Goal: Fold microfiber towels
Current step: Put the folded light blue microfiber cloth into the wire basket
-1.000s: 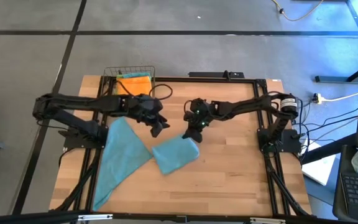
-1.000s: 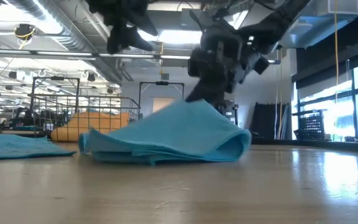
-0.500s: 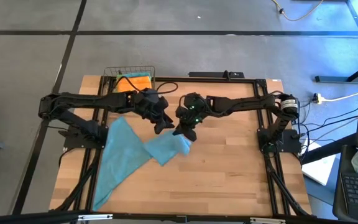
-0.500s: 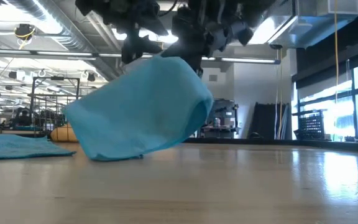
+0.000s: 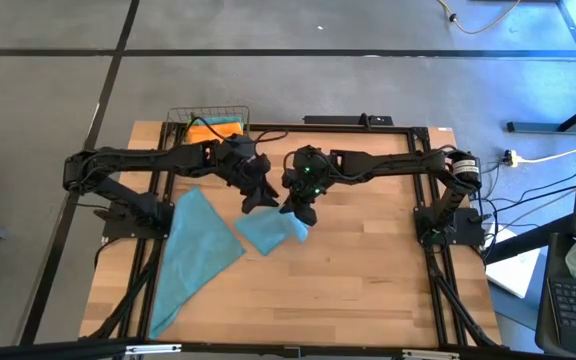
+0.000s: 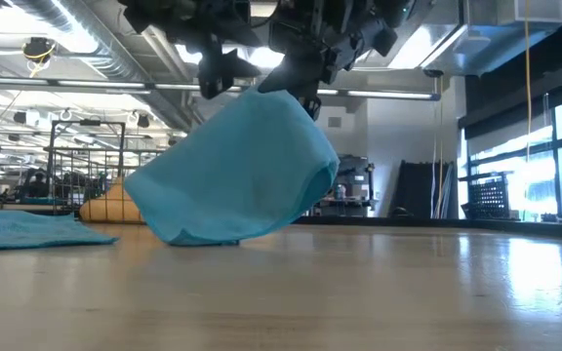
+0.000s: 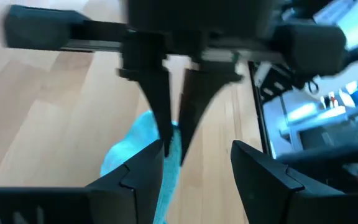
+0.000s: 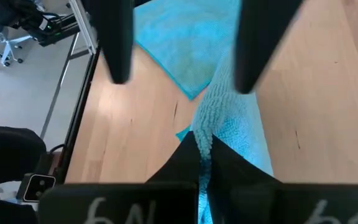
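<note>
high view: right gripper (image 5: 301, 212) pinched tight on folded teal towel (image 5: 273, 231), lifting one edge at table (image 5: 368, 290) centre while the rest drags on the wood. left gripper (image 5: 252, 203) just beside it, jaws spread, empty. second teal towel (image 5: 190, 255) flat at left; orange towel (image 5: 216, 130) in wire basket (image 5: 206, 116).

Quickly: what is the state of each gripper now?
Left gripper: open, holding nothing.
Right gripper: shut on the folded teal towel, lifting it.

Grey floor (image 5: 48, 120) with dark lines around the wooden worktop (image 5: 368, 290), big bright windows (image 6: 530, 166) at 3 o'clock, long ceiling lights (image 6: 27, 73)
</note>
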You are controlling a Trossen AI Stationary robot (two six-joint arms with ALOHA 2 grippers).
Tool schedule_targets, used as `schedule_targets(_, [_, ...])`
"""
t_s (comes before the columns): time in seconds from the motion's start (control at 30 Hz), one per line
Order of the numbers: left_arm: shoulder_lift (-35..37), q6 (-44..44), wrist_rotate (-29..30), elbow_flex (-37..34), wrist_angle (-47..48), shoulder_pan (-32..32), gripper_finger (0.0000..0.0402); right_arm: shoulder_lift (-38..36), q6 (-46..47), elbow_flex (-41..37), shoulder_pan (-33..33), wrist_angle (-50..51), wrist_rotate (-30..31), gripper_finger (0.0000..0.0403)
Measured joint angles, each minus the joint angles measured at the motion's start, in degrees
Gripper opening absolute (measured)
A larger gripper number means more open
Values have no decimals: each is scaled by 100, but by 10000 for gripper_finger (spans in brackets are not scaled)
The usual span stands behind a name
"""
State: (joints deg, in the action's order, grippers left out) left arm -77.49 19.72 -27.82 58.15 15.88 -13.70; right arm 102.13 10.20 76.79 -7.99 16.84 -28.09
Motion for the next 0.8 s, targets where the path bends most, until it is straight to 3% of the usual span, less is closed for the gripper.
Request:
schedule_targets(0.33, [26,-892,36,0,308,345,179,-2,-748,865,58,1283,44,8])
schedule_targets(0.63, [26,-922,876,0,234,305,179,-4,-1201,1261,68,1765,20,8])
schedule_targets(0.8, [21,-569,640,0,-190,348,179,-4,-1594,1281,68,2114,1,10])
